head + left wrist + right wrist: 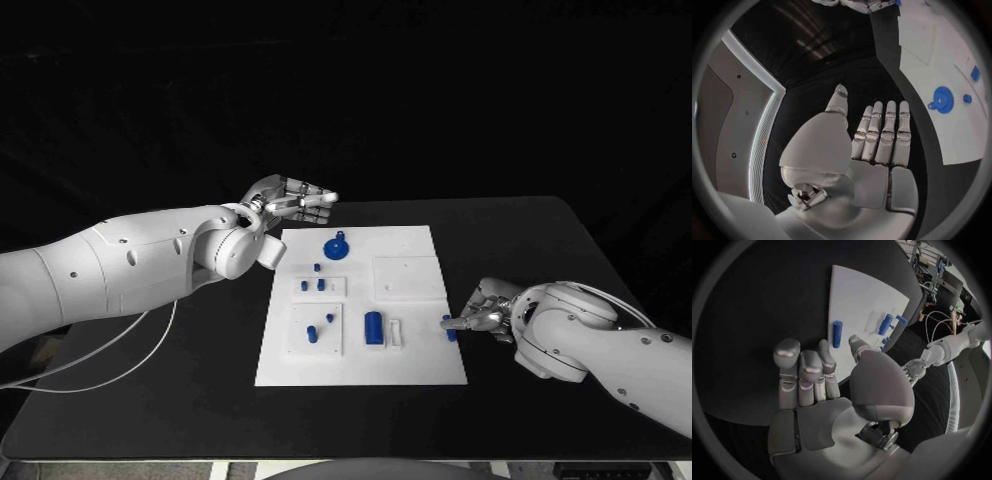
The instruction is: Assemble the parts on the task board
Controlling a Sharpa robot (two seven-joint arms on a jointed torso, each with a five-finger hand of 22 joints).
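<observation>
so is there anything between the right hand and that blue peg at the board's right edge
Nothing: in the right wrist view the right hand has its fingertips just short of the blue peg, with bare black table between.

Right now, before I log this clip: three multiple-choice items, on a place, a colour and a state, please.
1. Where is the round disc part? A on the far half of the task board; B on bare table; C in a hand.
2. Colour of the parts? A red; B blue; C green.
3. The left hand? A holds a part; B presses the board; C open, empty.
Answers: A, it lies on the white plate; B, every piece is blue; C, fingers straight, palm bare.
</observation>
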